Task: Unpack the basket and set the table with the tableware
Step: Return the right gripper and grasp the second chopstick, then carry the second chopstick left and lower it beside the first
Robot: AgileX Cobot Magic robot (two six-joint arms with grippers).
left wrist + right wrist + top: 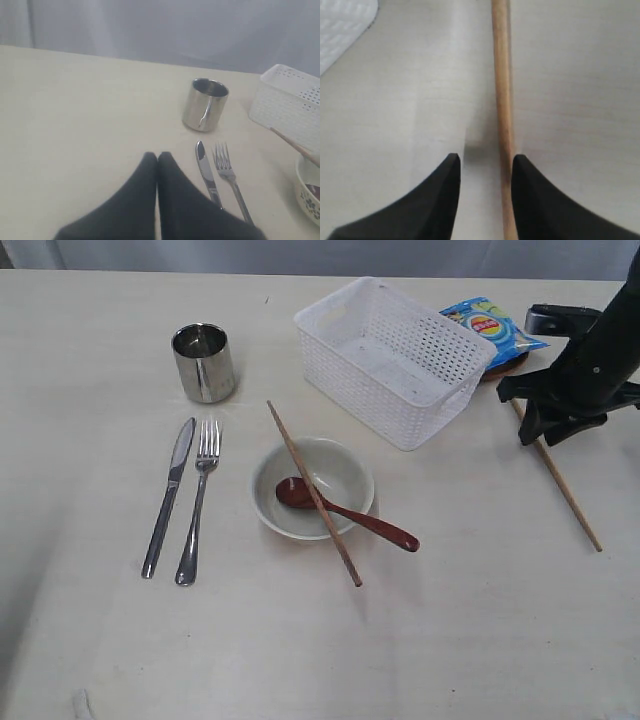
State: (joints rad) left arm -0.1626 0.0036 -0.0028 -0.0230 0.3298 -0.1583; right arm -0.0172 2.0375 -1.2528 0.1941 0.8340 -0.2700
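Table, right side: right hand spread astride chopstick, basket near.

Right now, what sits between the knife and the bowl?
Only the fork, lying alongside the knife. From the fork to the bowl, the table is bare. This is clearest in the exterior view.

mirror-glossy steel cup, knife, fork; white perforated plastic basket; matt wooden chopsticks; smooth pale table
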